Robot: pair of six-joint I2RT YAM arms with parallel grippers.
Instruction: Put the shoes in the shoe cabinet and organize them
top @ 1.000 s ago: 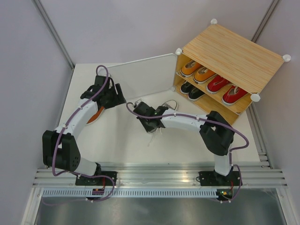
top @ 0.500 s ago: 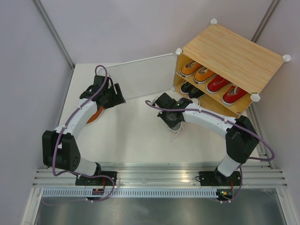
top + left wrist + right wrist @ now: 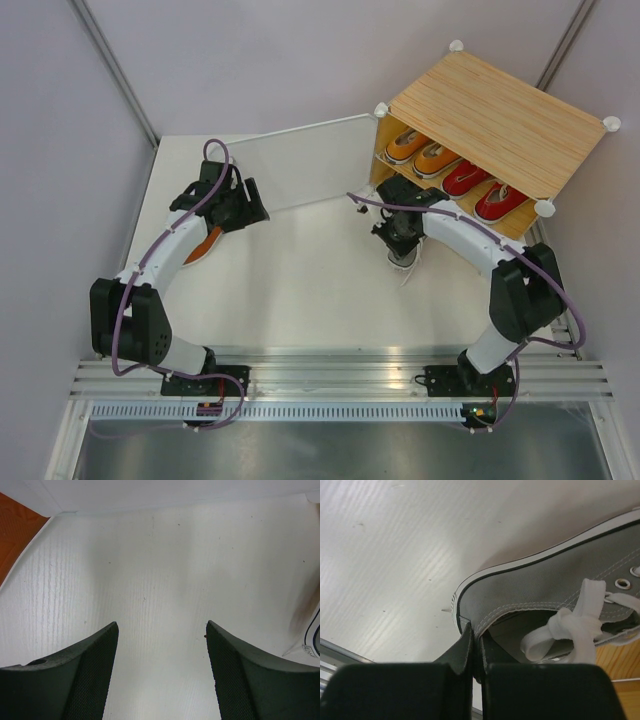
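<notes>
Pinching the grey shoe [image 3: 545,585] by only its thin heel rim with the clenched right pincer [image 3: 476,640], just in front of the cabinet [image 3: 500,110], so maybe risking a slip, or the floppy lace [image 3: 565,630] snagging on the wood edge. Looking at soft grey cloth, a smooth white rubber rim, a stripy wood top and round white knobs [image 3: 544,208]. Holding the left pincer [image 3: 161,630] wide apart and empty over the ridged tabletop [image 3: 150,555], near an orange shoe [image 3: 205,245].
</notes>
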